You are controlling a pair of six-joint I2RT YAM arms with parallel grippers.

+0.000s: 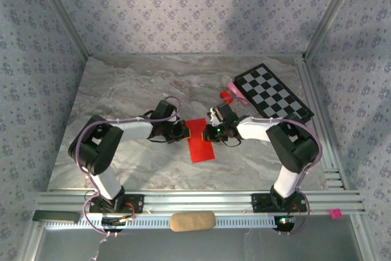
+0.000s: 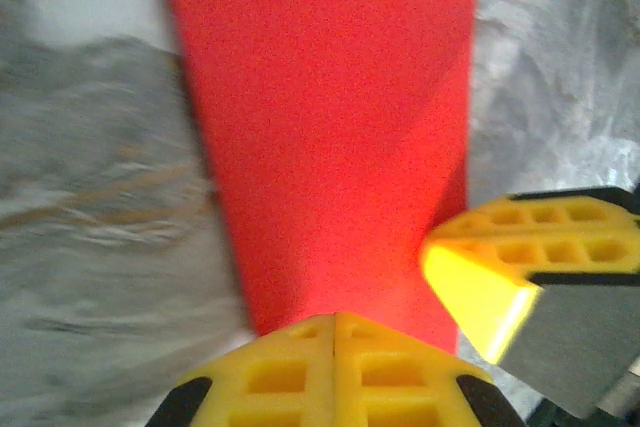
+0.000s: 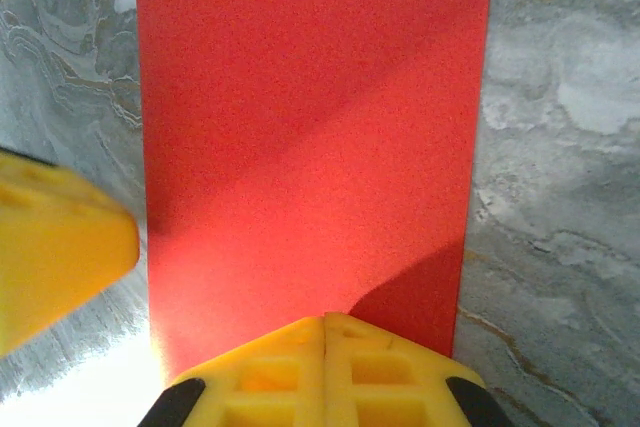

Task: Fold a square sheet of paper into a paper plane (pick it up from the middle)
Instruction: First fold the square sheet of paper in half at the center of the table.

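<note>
The square sheet of paper lies on the marble table as a bright red narrow rectangle, folded smaller. Both grippers face each other across it, near its middle. My left gripper comes in from the left, shut, and in the left wrist view its yellow fingertips rest together on the paper. My right gripper comes in from the right, also shut, its tips on the paper. No paper shows between either pair of fingers. Each wrist view catches the other gripper's yellow finger at the side.
A black-and-white checkerboard lies at the back right. A small red block and a pink object sit by its near-left edge, just behind the right gripper. A tan oblong rests on the front rail.
</note>
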